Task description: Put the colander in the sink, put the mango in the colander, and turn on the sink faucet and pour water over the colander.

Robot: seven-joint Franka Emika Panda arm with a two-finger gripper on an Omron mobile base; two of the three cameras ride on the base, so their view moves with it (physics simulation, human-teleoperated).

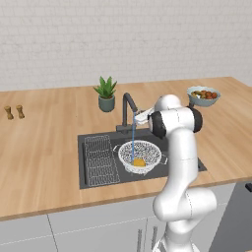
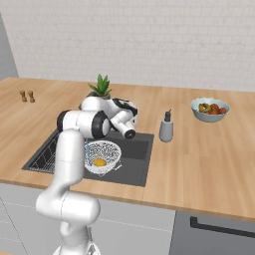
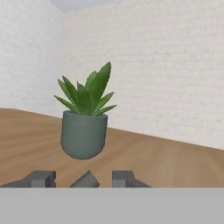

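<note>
The white perforated colander (image 1: 140, 154) sits in the dark sink (image 1: 162, 142), right of the wire rack (image 1: 101, 160). The yellow-orange mango (image 1: 139, 162) lies inside the colander (image 2: 102, 153), where the mango (image 2: 99, 162) also shows from the other side. A thin pale-blue water stream (image 1: 133, 140) falls from the spout of the dark faucet (image 1: 128, 104) into the colander. My gripper (image 3: 84, 179) is open and level with the faucet's top. A small dark faucet part (image 3: 85, 180) lies between its fingertips (image 3: 43, 178), touching neither. The hand (image 1: 142, 116) is just right of the faucet neck.
A potted succulent (image 3: 84, 117) stands straight ahead of the hand, behind the sink. A grey soap dispenser (image 2: 166, 127) stands right of the basin. A grey-blue fruit bowl (image 2: 210, 109) is at the far right, and two small shakers (image 1: 14, 111) at the far left.
</note>
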